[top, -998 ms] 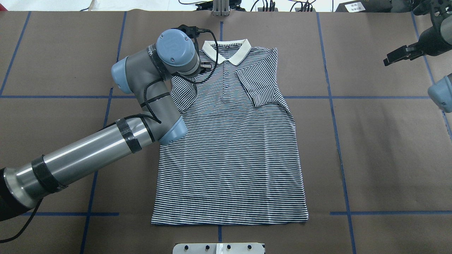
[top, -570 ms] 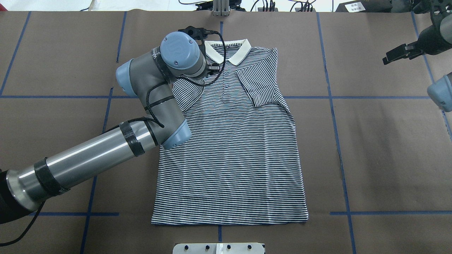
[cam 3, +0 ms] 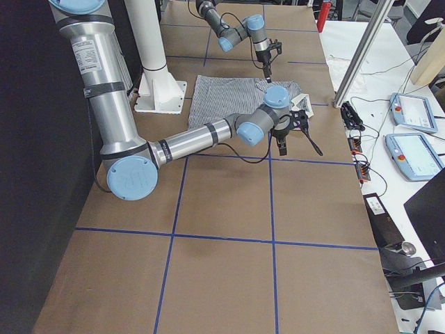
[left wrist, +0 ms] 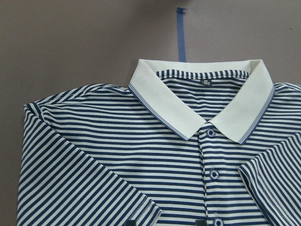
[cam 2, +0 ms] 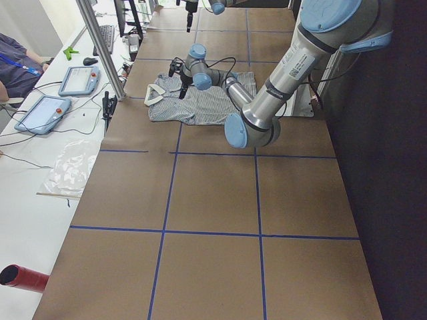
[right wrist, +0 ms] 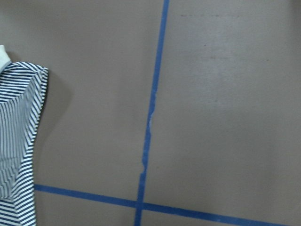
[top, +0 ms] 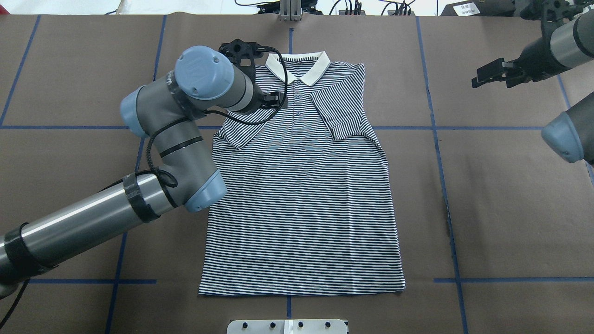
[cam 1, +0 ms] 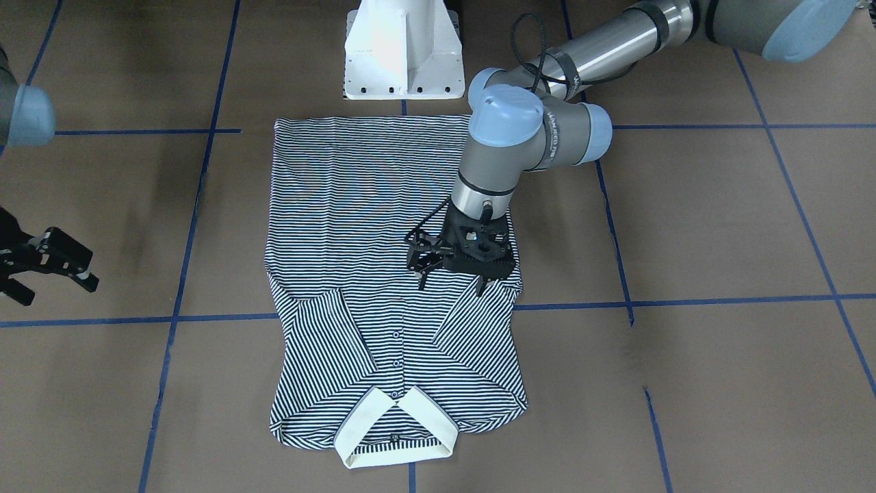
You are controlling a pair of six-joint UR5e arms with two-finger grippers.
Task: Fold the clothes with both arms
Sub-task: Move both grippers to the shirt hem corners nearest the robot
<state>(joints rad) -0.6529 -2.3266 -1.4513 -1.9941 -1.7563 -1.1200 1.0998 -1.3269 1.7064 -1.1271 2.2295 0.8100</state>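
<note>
The striped polo shirt (top: 301, 208) lies flat on the brown table, chest up, with its cream collar (top: 299, 67) at the far end. Both short sleeves are folded inward over the chest. My left gripper (cam 1: 452, 282) hovers open just above the shirt's folded sleeve (cam 1: 472, 329), holding nothing. The left wrist view looks down on the collar (left wrist: 164, 103) and the button placket (left wrist: 214, 174). My right gripper (top: 489, 76) hangs open above bare table, off to the shirt's side. Its wrist view catches only the shirt's edge (right wrist: 19, 132).
The white pedestal base (cam 1: 400, 55) stands at the shirt's hem end. Blue tape lines (top: 436, 127) cross the brown table cover. Beyond the collar end, a side bench holds two tablets (cam 2: 43, 110) and cables, and a person's sleeve (cam 2: 17, 57) shows there.
My left gripper opened and rose a little, and the sleeve on that side now lies flat on the chest. My right gripper moved in toward the shirt.
</note>
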